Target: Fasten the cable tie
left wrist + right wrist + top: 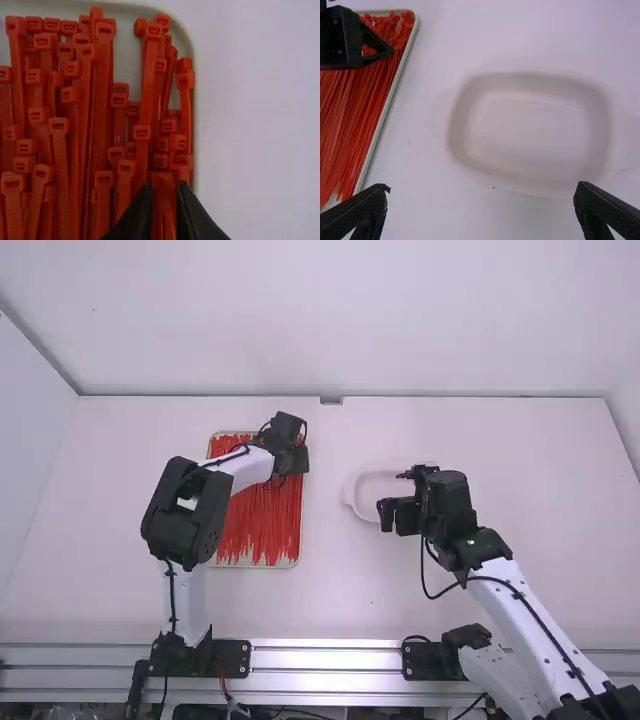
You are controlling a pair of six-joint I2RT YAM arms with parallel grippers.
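Note:
A heap of red cable ties [262, 515] lies on a pale tray [255, 566] left of centre. My left gripper [290, 452] is down at the tray's far right corner. In the left wrist view, my left gripper [163, 192] has its fingers [142, 212] nearly together in the pile, around a red cable tie [162, 205] but not yet shut on it, near the tray's rim [192, 55]. My right gripper [395, 495] hangs open over a white dish [358, 495]; my right gripper [485, 215] holds nothing above the empty dish [530, 130].
The right wrist view also takes in the tray's edge [385, 115] and the left gripper [350, 40] over the ties [345, 110]. Bare white table [520, 470] spreads to the right and front. A metal rail [320, 655] runs along the near edge.

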